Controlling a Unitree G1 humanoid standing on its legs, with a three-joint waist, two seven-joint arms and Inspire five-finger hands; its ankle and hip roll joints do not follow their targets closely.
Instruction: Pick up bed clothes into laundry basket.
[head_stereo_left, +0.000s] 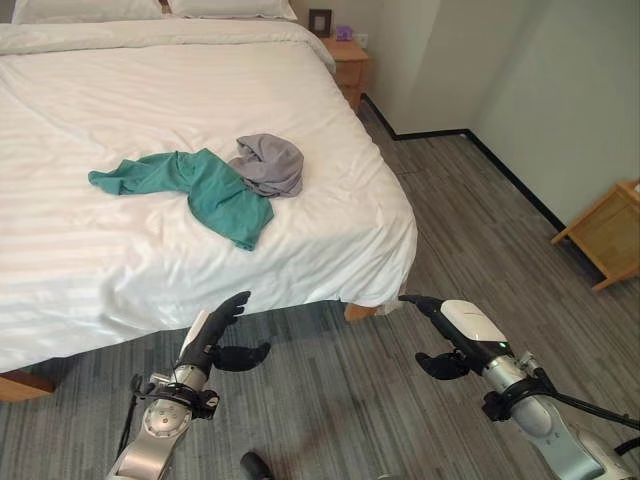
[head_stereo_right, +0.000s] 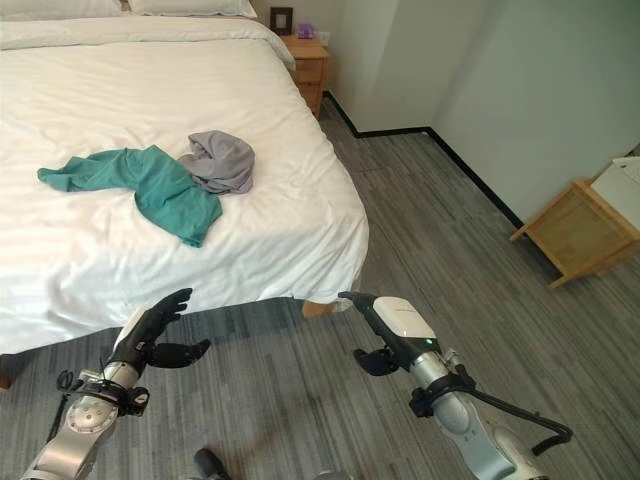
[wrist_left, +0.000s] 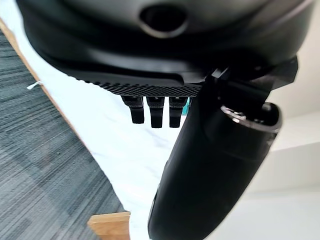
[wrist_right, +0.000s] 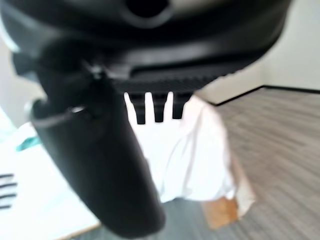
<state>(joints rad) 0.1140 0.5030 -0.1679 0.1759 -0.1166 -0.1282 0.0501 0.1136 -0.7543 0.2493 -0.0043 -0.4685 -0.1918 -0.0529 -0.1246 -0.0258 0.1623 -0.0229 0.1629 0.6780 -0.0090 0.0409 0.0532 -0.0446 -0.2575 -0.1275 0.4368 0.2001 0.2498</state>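
A green garment (head_stereo_left: 195, 188) lies spread on the white bed (head_stereo_left: 120, 250), towards the bed's right side and about midway up it. A grey garment (head_stereo_left: 270, 163) lies bunched against the green one's right end, touching it, nearer the bed's right edge. Both are well ahead of the two hands, which hang over the floor in front of the bed's foot edge.

The left hand (head_stereo_left: 215, 335) is just short of the foot edge, below the right half of the green garment; its fingers (wrist_left: 156, 111) are held out straight and its thumb stands apart, and it holds nothing and touches nothing. The right hand (head_stereo_left: 450, 330) is near the bed's foot-right corner, off to the right of both garments; its fingers (wrist_right: 159, 107) are also straight, thumb spread, and it is empty.

Between the hands and the clothes lies only the white sheet, which drapes over the foot edge and the corner. A wooden bed leg (head_stereo_left: 360, 311) shows under that corner. Two pillows (head_stereo_left: 230, 8) sit at the head edge. A wooden bedside cabinet (head_stereo_left: 348, 62) stands by the bed's head-right corner, with a small dark frame (head_stereo_left: 320, 21) and a small purple object (head_stereo_left: 344, 33) on top. Another wooden piece of furniture (head_stereo_left: 610, 232) stands by the wall at the far right, on the grey wood-pattern floor (head_stereo_left: 470, 220).
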